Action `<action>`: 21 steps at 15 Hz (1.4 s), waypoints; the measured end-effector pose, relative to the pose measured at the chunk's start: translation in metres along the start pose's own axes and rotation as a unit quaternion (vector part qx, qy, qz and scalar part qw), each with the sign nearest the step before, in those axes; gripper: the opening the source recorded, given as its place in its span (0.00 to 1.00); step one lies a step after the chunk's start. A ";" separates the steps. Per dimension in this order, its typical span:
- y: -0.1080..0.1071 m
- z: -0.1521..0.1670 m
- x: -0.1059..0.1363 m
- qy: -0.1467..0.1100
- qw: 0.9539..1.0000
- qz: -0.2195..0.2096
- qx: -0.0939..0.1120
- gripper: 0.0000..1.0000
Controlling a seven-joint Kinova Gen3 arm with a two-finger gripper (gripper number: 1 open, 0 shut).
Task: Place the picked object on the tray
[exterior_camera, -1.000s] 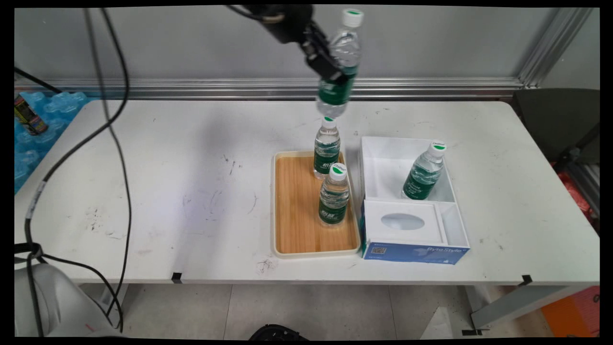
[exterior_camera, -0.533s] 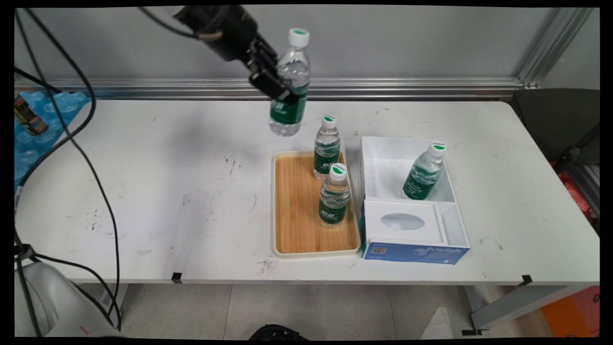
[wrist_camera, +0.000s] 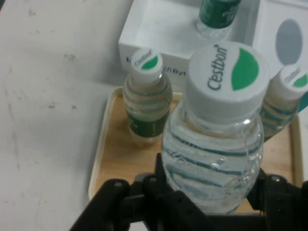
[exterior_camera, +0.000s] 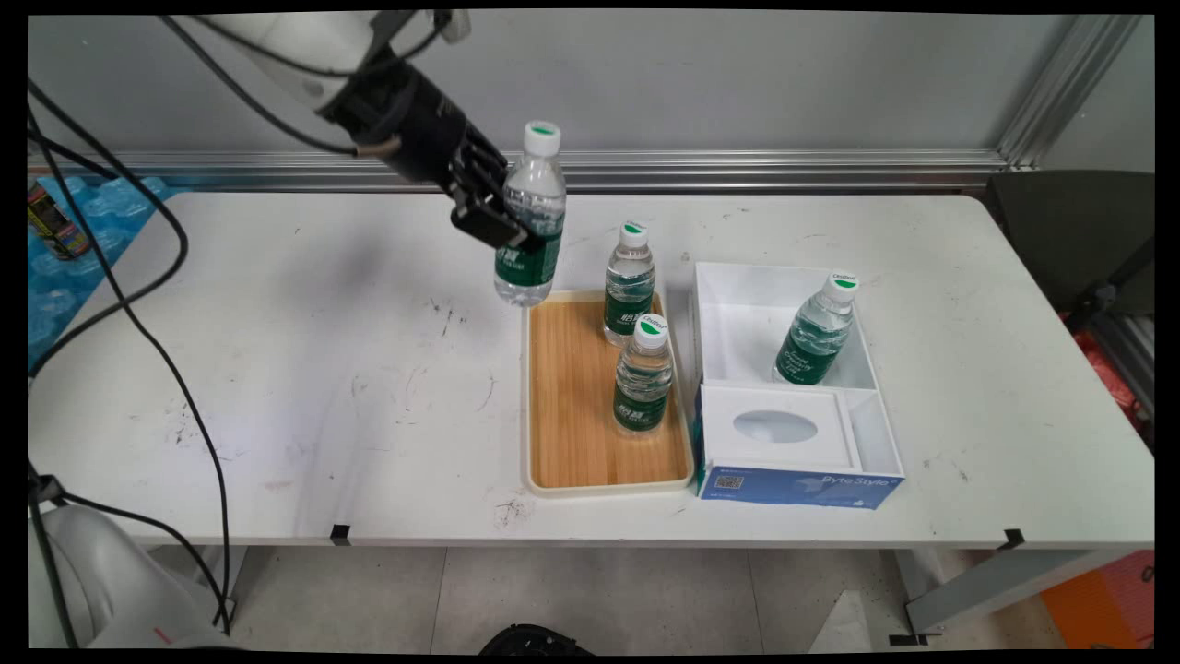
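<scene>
I am seeing the gripper [exterior_camera: 510,231] clamped on a water bottle [exterior_camera: 530,214], its black fingers [exterior_camera: 479,221] pressing the green label band from either side; the bottle is hanging upright in the air, clear of the table [exterior_camera: 277,369], with its base just over the far left corner of the wooden tray [exterior_camera: 572,415].

Against the frames from a second and half a second back, the arm is carrying the bottle leftward and downward; it was up at the top edge above the tray's far end, then left of the tray bottles and high, and now it is sitting lower, close beside the far tray bottle [exterior_camera: 630,284]. The near tray bottle [exterior_camera: 643,373], the far one, and the leaning bottle [exterior_camera: 817,328] inside the white box [exterior_camera: 867,369] are standing where they were.

The main view is giving me the height of the held bottle above the table and the whole layout, the box just to the right of the tray; the hand view is giving me the held bottle's [wrist_camera: 216,130] cap from above, lettered Cestbon with a green leaf, and the linkage closing round the bottle's lower body; beyond it I am seeing the far tray bottle [wrist_camera: 147,103], the tray's rim [wrist_camera: 101,144], the other tray bottle [wrist_camera: 281,103] partly hidden, and the box wall [wrist_camera: 144,38].
</scene>
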State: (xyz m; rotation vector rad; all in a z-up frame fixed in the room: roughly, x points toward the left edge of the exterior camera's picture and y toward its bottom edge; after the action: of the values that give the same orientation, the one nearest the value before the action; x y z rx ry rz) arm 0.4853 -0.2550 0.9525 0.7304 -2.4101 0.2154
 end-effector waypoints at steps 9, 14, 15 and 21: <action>-0.007 0.048 -0.044 0.011 1.000 0.001 0.015 0.00; -0.010 0.075 -0.064 0.023 0.999 0.002 0.023 0.00; -0.011 0.079 -0.066 0.025 0.999 0.003 0.024 0.00; -0.015 0.107 -0.080 0.042 0.999 0.008 0.034 0.00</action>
State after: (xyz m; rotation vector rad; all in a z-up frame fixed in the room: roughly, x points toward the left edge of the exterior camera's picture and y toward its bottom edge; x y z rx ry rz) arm 0.4926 -0.2655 0.8186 0.7178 -2.3405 0.3303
